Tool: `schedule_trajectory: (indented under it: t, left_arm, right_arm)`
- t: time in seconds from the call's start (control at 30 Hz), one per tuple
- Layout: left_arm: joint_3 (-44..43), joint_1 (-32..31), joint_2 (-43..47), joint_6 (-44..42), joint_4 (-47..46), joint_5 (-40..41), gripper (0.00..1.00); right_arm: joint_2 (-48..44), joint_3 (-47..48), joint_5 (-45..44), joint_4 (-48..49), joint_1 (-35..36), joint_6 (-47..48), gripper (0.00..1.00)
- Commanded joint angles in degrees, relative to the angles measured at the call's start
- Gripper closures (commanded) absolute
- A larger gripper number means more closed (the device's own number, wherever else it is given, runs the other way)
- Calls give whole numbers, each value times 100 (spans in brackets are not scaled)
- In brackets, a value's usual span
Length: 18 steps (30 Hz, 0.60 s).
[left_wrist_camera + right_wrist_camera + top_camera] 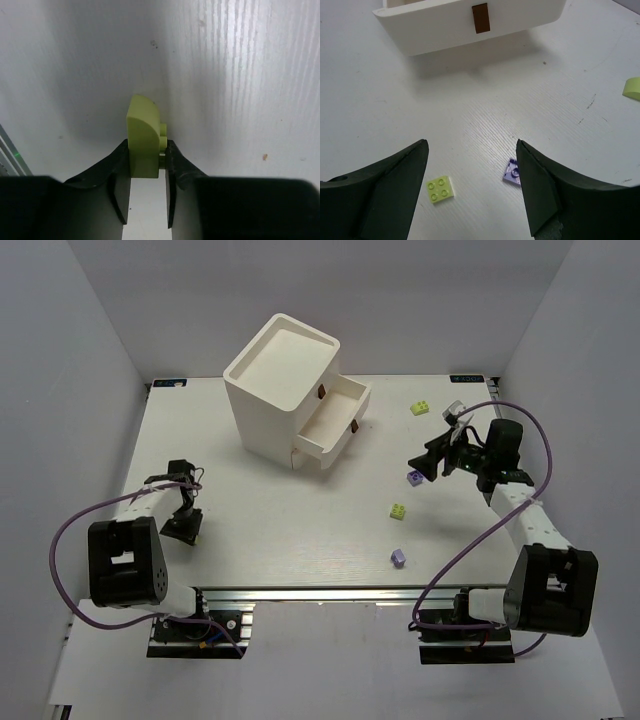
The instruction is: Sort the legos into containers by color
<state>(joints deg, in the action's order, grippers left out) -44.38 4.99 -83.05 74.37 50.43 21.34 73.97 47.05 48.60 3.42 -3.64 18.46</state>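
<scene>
My left gripper is shut on a pale yellow-green lego that stands on the white table; seen from above, this gripper points down at the near left. My right gripper hangs open over the table, with a flat yellow-green lego and a light purple lego lying below it, the purple one beside the right finger. From above, that purple lego lies under the right gripper. The containers are drawers in a white cabinet; one drawer is pulled out.
More legos lie loose on the right half of the table: a yellow-green one at the back, another mid-table and a purple one near the front edge. A drawer front with a brown knob faces my right gripper.
</scene>
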Motion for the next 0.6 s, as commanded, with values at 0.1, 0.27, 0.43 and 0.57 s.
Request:
schedule_trajectory:
  t: [0.1, 0.27, 0.43, 0.57]
  left_arm:
    - [-123, -42, 314, -536, -420, -639, 95]
    - [59, -305, 1052, -1949, -1911, -3091, 100]
    - [307, -964, 2036, -2400, -3362, -4533, 100]
    - [62, -1579, 2354, -2910, -3505, -4771, 100]
  right_arm:
    - [-366, 6, 10, -201, -84, 149, 25]
    - [-559, -2, -289, -316, -119, 193, 37]
    - [-569, -3, -413, -201, -128, -113, 100]
    - [-340, 225, -106, -648, -137, 43, 100]
